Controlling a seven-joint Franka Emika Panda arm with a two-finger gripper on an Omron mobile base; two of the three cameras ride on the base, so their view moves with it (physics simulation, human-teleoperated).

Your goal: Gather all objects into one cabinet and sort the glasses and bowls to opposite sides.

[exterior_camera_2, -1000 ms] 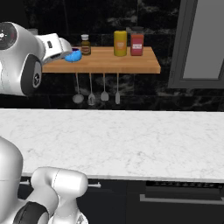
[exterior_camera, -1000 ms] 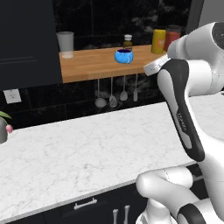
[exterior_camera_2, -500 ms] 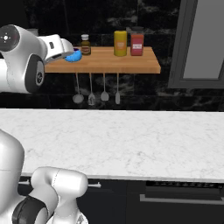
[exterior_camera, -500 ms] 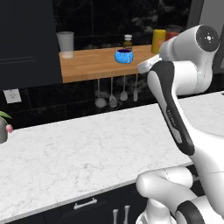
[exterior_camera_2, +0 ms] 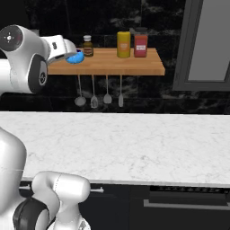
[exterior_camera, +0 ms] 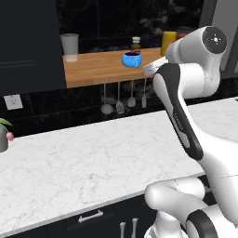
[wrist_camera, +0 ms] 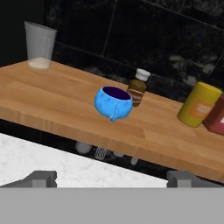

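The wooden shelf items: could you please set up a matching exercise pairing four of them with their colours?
Things:
1. mug
2. tumbler
3. jar by the bottle
4. small bottle

Colours:
A. yellow
B. brown with a white cap
C. bright blue
D. frosted clear

Pairs: 1-C, 2-D, 3-A, 4-B

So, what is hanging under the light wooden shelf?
Under the light wooden shelf, four metal kitchen utensils hang in a row against the dark wall, above the white marble counter. In the left base view, the white arm covers the space to their right.
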